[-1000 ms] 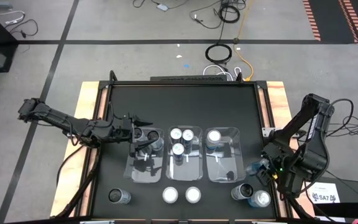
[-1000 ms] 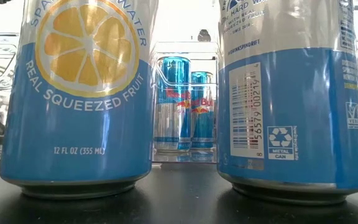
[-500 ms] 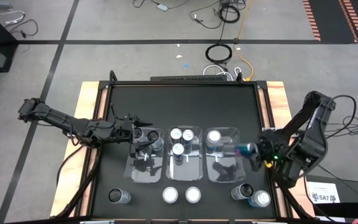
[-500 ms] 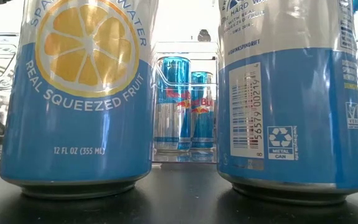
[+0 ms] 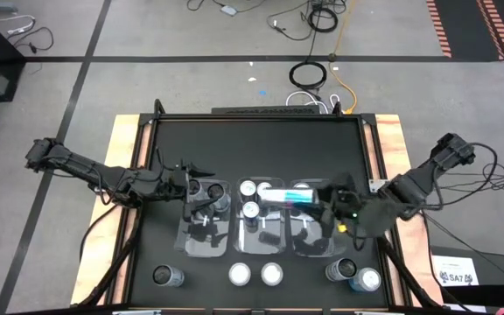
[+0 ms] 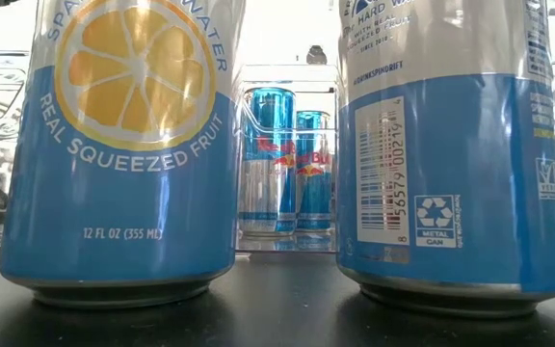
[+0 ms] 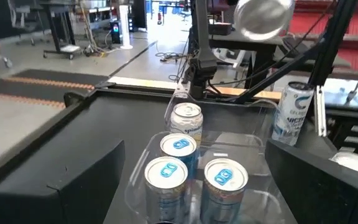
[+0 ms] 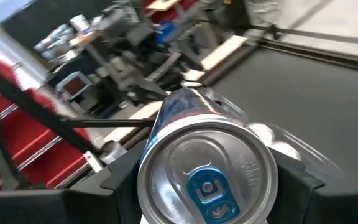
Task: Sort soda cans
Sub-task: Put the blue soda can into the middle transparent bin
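Note:
Three clear bins stand side by side mid-table: left [image 5: 191, 238], middle [image 5: 274, 234], right [image 5: 297, 238]. The middle bin holds three blue-tabbed silver soda cans [image 7: 179, 147]; the right one holds a silver can [image 7: 186, 118]. My right gripper [image 5: 320, 199] is shut on a blue-and-silver can [image 5: 285, 195] lying level above the middle and right bins. My left gripper [image 5: 198, 171] hangs open over the left bin's far end, touching nothing. Several more cans [image 5: 240, 275] stand on their bases along the near edge. My right gripper pinches the can's side wall at its tab end [image 8: 166, 134] between its two fingers [image 8: 122, 177]. They reach in about level from the table's right and lie along the can. The can is lifted clear of the bins, lying level, its base [image 7: 263, 17] toward the table's left.
Two large blue cans [image 6: 118, 145] [image 6: 456, 145] stand close before the low camera, with two slim blue-and-silver cans [image 6: 270, 159] in a bin behind. Two cans [image 5: 339, 269] [image 5: 366, 280] stand at the near right corner. The table's far half [image 5: 261, 144] is bare black surface.
My right gripper has swung from the near right corner toward the table's left and far side, risen, and tipped from pointing down to nearly level. The can in it has turned from upright to lying level and now hangs over the middle and right bins.

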`<action>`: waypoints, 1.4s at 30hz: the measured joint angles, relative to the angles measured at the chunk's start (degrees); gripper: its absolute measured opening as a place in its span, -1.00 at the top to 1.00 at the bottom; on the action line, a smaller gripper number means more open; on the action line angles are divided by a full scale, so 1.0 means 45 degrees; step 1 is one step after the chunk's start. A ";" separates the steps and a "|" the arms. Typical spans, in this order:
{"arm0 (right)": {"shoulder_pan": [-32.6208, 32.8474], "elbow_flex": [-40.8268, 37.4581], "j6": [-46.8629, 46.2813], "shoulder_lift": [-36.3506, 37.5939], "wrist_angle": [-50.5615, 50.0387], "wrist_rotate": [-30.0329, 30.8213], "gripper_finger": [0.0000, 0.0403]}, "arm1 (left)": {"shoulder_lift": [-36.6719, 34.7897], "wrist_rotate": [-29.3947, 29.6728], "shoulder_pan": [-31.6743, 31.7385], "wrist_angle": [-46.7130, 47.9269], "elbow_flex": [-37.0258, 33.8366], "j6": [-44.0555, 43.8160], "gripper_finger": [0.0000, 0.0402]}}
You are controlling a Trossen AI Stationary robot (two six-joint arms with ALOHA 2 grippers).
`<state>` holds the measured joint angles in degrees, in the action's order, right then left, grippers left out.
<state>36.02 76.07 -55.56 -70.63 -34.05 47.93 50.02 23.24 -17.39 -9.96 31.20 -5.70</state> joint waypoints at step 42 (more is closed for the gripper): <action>-0.5277 0.9632 0.1252 -1.0271 -1.0919 -0.8418 -0.15 | 0.0000 0.0000 0.0005 0.0050 0.0000 0.0428 -0.98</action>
<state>12.27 119.42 -49.92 -116.85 -83.19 10.05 50.02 23.24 -17.37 -9.73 31.20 -3.77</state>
